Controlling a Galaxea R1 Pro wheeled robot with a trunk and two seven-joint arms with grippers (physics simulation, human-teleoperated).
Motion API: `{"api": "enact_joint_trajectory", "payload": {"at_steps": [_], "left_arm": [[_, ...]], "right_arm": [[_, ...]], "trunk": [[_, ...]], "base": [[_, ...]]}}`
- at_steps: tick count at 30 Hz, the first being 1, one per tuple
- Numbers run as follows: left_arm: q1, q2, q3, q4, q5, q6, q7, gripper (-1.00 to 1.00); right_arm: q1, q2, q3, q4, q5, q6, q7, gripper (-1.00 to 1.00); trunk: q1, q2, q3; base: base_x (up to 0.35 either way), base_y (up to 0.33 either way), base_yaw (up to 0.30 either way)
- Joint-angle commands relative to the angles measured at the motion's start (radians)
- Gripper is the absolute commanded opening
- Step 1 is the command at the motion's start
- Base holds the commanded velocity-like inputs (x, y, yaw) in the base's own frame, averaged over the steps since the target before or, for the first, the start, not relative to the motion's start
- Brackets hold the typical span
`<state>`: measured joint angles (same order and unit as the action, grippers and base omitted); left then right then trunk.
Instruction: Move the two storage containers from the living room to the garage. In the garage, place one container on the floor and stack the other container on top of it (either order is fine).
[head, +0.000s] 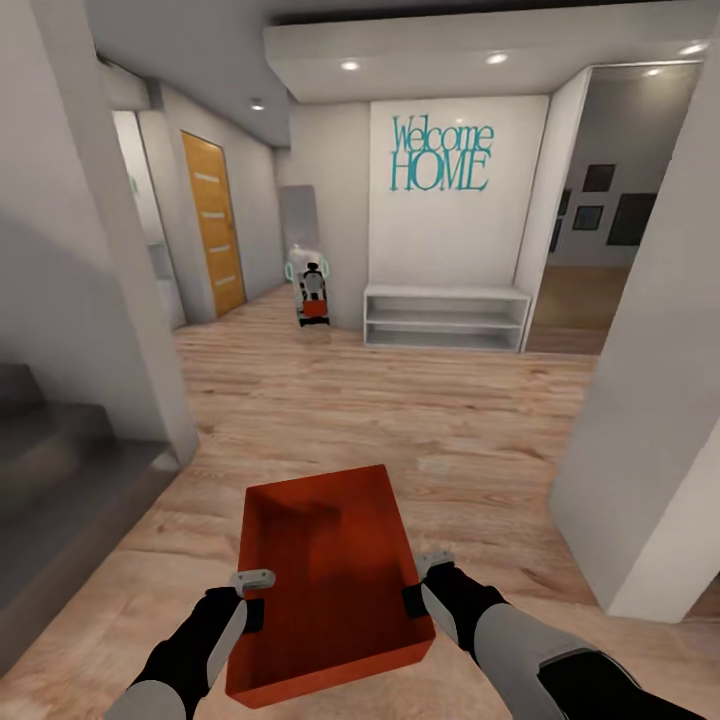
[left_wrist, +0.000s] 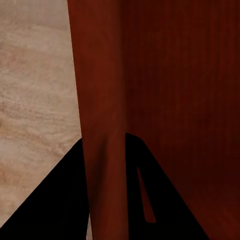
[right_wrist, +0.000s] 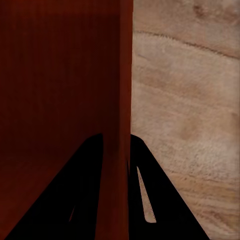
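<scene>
A red-orange lidless storage container (head: 330, 580), deep and rectangular, hangs above the light wood-plank floor (head: 400, 420) just in front of me. My left gripper (head: 253, 590) is shut on its left wall and my right gripper (head: 425, 580) on its right wall. In the left wrist view the ribbed wall (left_wrist: 102, 100) runs between the black fingers (left_wrist: 60, 200) of the left gripper (left_wrist: 107, 150). The right wrist view has the other wall (right_wrist: 125, 75) clamped in the right gripper (right_wrist: 117, 145). The second container, the garage and the concrete floor are out of view.
Grey stairs (head: 50, 440) rise at the left in front of a white pillar (head: 120, 300). A white wall corner (head: 650, 450) stands close on the right. Ahead are a white shelf bench (head: 445, 315), an orange door (head: 212, 225), and a mirror showing my reflection (head: 312, 290).
</scene>
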<state>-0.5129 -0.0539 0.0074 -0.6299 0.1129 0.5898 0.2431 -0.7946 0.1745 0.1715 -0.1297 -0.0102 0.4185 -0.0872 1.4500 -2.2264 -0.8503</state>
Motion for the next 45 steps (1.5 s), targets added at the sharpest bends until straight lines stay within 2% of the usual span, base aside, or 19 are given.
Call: {"api": "enact_joint_trajectory", "payload": {"at_steps": [1, 13, 45], "left_arm": [[0.001, 0.006, -0.017, 0.001, 0.056, -0.004, -0.001, -1.0], [0.001, 0.006, -0.017, 0.001, 0.056, -0.004, -0.001, -1.0], [0.001, 0.006, -0.017, 0.001, 0.056, -0.004, -0.002, -1.0]], "right_arm": [[-0.009, 0.0, 0.011, -0.002, 0.015, 0.008, 0.0, -1.0], [-0.009, 0.0, 0.011, -0.002, 0.014, 0.008, 0.0, -1.0], [-0.009, 0.0, 0.011, -0.002, 0.013, 0.008, 0.0, -1.0]], "trunk": [[0.0, 0.0, -0.001], [0.0, 0.0, -0.001], [0.0, 0.0, -0.001]], "base": [[0.341, 0.0, 0.221], [0.341, 0.0, 0.244], [0.341, 0.0, 0.003]]}}
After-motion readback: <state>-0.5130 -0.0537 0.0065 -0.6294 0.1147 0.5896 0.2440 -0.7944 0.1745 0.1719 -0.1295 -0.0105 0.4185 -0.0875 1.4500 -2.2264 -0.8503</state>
